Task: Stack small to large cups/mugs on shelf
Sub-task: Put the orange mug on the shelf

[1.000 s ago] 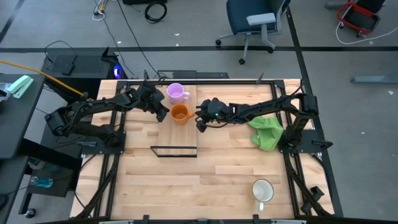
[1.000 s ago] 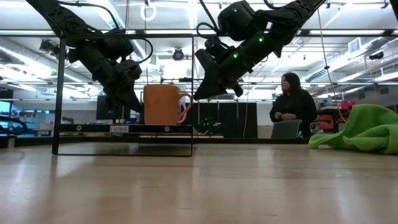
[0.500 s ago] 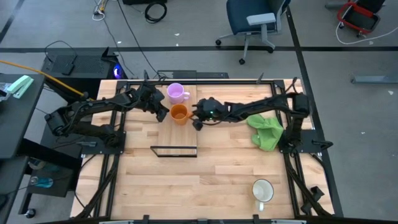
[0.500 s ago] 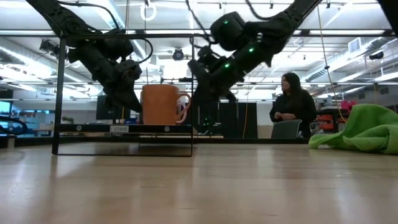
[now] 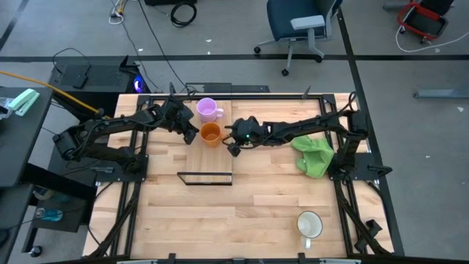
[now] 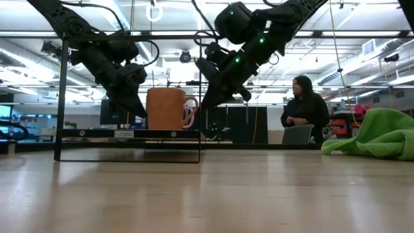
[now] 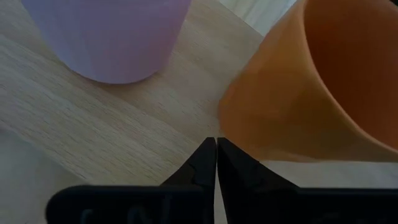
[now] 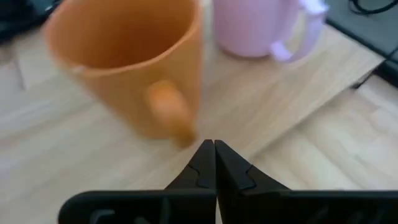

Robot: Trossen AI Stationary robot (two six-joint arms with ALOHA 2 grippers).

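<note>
The orange mug (image 5: 211,133) stands upright on the light-wood shelf board (image 5: 209,160). The light purple mug (image 5: 207,109) stands just beyond it toward the far edge. The white mug (image 5: 309,224) stands on the tabletop near the near right corner. My left gripper (image 7: 216,146) is shut, its tips at the foot of the orange mug's (image 7: 311,81) left wall. My right gripper (image 8: 214,148) is shut, its tips just below the orange mug's handle (image 8: 169,112) on the mug's right. The low view shows the two grippers on either side of the orange mug (image 6: 165,109). My left gripper points its shut tips at the base of the orange mug's wall (image 7: 233,127), slanting down from the table's left; I cannot tell whether it touches. My right gripper's shut tips sit beside the lower end of the handle (image 8: 183,135), coming from the table's right; I cannot tell whether it touches.
A green cloth (image 5: 314,154) lies bunched under the right arm near the table's right edge. The shelf's thin black frame (image 5: 204,178) marks its near end. A person (image 6: 304,110) sits in the room beyond the table. The near half of the tabletop (image 5: 220,220) holds only the white mug.
My right gripper is about where it was, beside the orange mug. It dipped down beside the handle, then rose again. It stayed shut. My left gripper kept still.
</note>
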